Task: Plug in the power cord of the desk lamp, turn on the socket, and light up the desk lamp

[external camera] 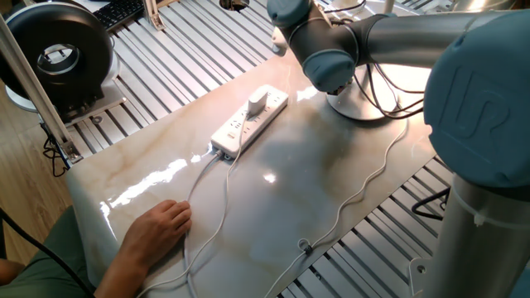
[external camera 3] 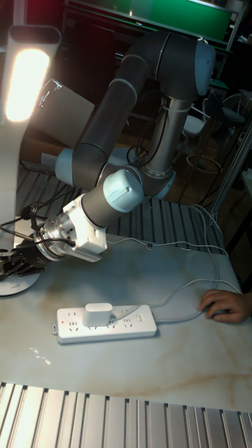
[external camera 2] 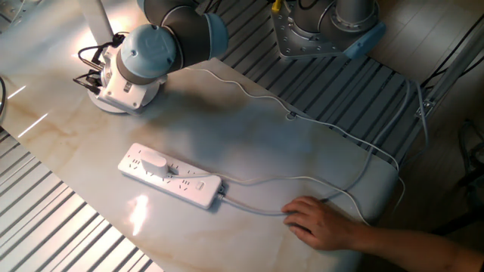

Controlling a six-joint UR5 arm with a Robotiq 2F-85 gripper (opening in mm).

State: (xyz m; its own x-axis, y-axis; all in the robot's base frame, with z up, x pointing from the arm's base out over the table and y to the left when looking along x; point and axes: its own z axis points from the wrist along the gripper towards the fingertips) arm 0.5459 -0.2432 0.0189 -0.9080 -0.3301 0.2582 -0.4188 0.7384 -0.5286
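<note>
The desk lamp point(external camera 3: 24, 91) glows; its power cord point(external camera: 364, 186) plug sits in the socket point(external camera 3: 106, 325). The gripper point(external camera 3: 12, 264), grip state indeterminate, hovers at the lamp base. Task appears complete; next, retract clear.

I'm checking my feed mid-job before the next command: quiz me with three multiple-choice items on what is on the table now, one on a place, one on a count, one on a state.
1. Where is the tool?
A. over the socket
B. at the desk lamp's base
C. beside the person's hand

2. How many plugs sit in the socket?
A. none
B. one
C. three

3. What state is the desk lamp in?
A. lit
B. dark
C. tipped over

Answers:
1 B, the tall fixed view shows the tool low at the round base, far from the person's hand.
2 B, a single white plug block stands in the strip.
3 A, the lamp head glows brightly and the lamp stands upright.
</note>
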